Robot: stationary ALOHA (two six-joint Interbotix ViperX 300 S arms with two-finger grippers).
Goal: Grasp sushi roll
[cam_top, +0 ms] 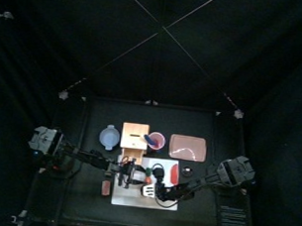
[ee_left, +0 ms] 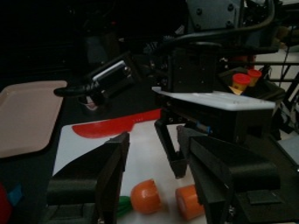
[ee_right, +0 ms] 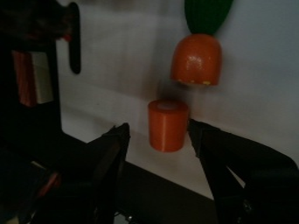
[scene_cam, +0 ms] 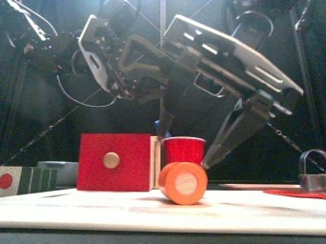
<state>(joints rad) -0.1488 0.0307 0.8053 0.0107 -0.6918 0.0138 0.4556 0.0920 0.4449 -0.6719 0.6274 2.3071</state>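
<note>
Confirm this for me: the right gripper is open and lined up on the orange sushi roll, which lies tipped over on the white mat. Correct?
Not quite. In the right wrist view the sushi roll stands upright on the white mat, not tipped over. The right gripper is open, its jaws either side of the roll.

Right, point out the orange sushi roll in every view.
Top view: cannot be picked out; the arms cover the white mat.
Front view: sushi roll low centre, on the mat.
Left wrist view: bottom edge, beside the carrot.
Right wrist view: centre, inside the right gripper.
Shared landmark: white mat.
</note>
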